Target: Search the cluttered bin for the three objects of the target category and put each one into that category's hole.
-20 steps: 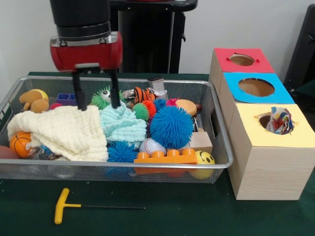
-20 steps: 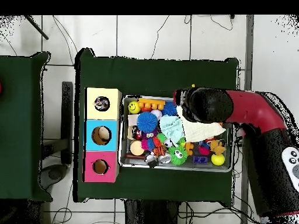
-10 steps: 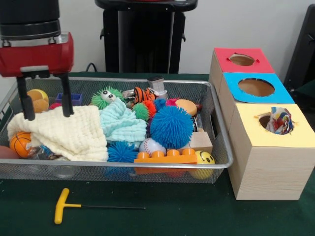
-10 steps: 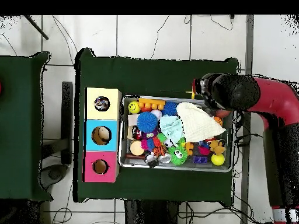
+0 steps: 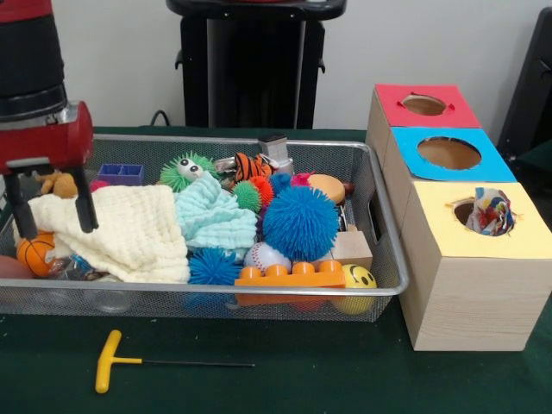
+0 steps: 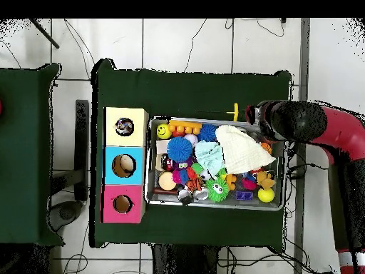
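The claw (image 5: 50,212) hangs spread and empty at the wire bin's (image 5: 379,233) left end. Its fingertips (image 5: 85,217) flank the cream cloth's (image 5: 129,231) left edge.

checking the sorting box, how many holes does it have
3: red-topped hole farthest back, blue-topped hole in the middle, yellow-topped hole nearest, with a colourful thing stuck in it.

Table (image 5: 285,379) is wearing a dark green cloth. Wire bin (image 5: 379,250) is sitting on it, full of toys. Just beside the bin's side, a wooden box (image 5: 470,302) with three holes is standing on the cloth: red top, blue top, yellow top in a row. Yellow-handled T-tool (image 5: 129,362) is lying flat on the cloth in front of the bin, apart from it.
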You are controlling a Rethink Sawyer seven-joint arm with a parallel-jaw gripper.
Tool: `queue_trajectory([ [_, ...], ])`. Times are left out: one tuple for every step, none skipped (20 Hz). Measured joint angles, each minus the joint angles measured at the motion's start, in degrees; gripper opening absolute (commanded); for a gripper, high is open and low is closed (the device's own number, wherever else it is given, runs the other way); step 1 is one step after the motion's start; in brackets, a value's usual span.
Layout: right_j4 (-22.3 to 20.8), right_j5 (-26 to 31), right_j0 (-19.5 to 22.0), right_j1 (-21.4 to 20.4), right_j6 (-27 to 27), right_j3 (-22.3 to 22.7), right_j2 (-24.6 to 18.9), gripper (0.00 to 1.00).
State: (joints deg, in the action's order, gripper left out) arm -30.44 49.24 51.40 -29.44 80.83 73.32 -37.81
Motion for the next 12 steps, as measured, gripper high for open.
queue_trajectory([
  [-0.1,0.0,0.2,0.4,0.0,0.0,0.0,1.0],
  [-0.3,0.0,0.4,0.8,0.0,0.0,0.0,1.0],
  [-0.6,0.0,0.9,1.7,0.0,0.0,0.0,1.0],
  [-0.7,0.0,1.1,2.1,0.0,0.0,0.0,1.0],
  [-0.8,0.0,1.3,2.5,0.0,0.0,0.0,1.0],
  [-1.0,0.0,1.6,3.0,0.0,0.0,0.0,1.0],
  [-1.1,0.0,1.7,3.2,0.0,0.0,0.0,1.0],
  [-1.3,0.0,2.1,3.5,0.0,0.1,0.0,1.0],
  [-1.4,0.0,2.3,3.6,0.0,0.2,0.0,1.0],
  [-1.6,0.0,2.6,3.5,0.0,0.5,0.0,1.0],
  [-1.7,0.0,2.9,3.5,0.0,0.7,0.0,1.0],
  [-1.9,0.0,3.1,3.3,0.0,1.3,0.0,1.0],
])
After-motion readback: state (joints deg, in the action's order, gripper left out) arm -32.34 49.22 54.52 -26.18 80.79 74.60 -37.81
